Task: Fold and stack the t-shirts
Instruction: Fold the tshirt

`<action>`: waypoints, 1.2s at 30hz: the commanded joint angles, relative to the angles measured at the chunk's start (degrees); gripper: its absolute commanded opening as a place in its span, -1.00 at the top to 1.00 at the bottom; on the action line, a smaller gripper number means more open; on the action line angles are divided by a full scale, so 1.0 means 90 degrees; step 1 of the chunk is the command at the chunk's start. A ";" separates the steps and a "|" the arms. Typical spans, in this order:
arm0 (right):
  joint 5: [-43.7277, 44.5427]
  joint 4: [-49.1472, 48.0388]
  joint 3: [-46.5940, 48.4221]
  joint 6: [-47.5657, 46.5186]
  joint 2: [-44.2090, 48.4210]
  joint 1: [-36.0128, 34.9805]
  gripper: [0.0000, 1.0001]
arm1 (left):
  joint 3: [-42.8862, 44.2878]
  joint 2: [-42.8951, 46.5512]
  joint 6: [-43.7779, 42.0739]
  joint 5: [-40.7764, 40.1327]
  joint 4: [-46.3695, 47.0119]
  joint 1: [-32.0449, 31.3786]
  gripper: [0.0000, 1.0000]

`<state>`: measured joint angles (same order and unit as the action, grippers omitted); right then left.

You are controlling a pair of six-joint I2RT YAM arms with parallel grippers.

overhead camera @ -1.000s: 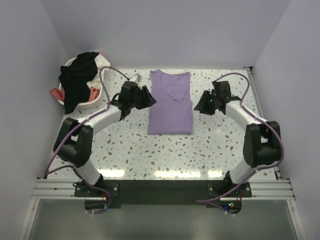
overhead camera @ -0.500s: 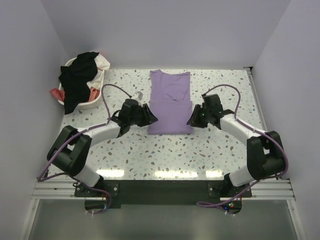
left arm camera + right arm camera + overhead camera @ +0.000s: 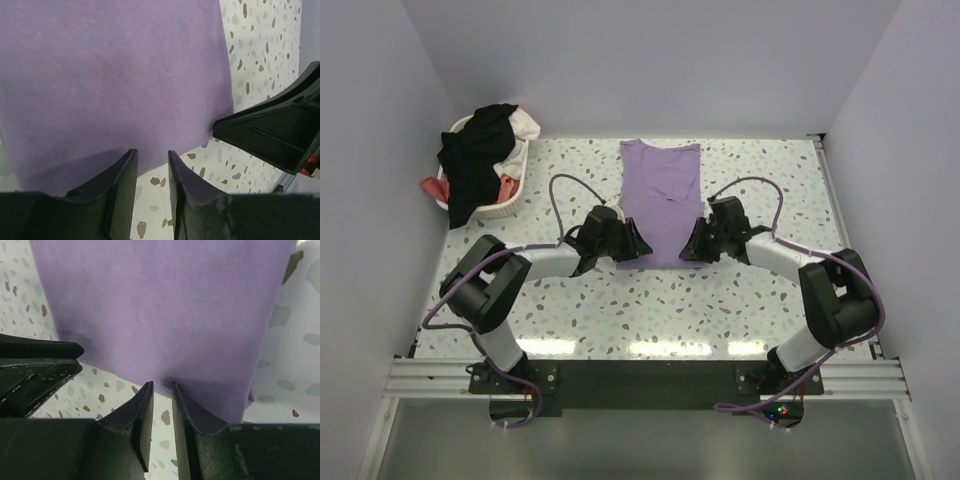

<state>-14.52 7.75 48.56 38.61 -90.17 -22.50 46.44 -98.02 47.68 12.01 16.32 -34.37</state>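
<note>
A purple t-shirt (image 3: 662, 185) lies flat in the middle of the table, folded into a long narrow rectangle. My left gripper (image 3: 638, 246) sits low at the shirt's near left corner and my right gripper (image 3: 688, 250) at its near right corner. In the left wrist view the left gripper (image 3: 152, 156) is narrowly open, its tips at the hem of the shirt (image 3: 115, 75), with bare table between the fingers. In the right wrist view the right gripper (image 3: 162, 386) is narrowly open, its tips touching the hem of the shirt (image 3: 165, 305), which puckers slightly there.
A white basket (image 3: 510, 205) at the back left holds a black garment (image 3: 480, 150) and orange and white clothes, some hanging over its rim. White walls close in the table on three sides. Each gripper shows in the other's wrist view.
Both arms have moved toward me and inward, from beside the shirt's middle down to its near hem. The shirt has not moved.
</note>
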 commanded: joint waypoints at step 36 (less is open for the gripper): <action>-0.0428 0.0379 -0.1303 -0.0208 0.1415 0.1328 0.36 | -0.1155 0.1632 0.0015 -0.0689 -0.0552 0.0303 0.18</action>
<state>-22.17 7.09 35.97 38.94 -80.55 -10.81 37.30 -86.46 49.69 8.47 13.91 -32.45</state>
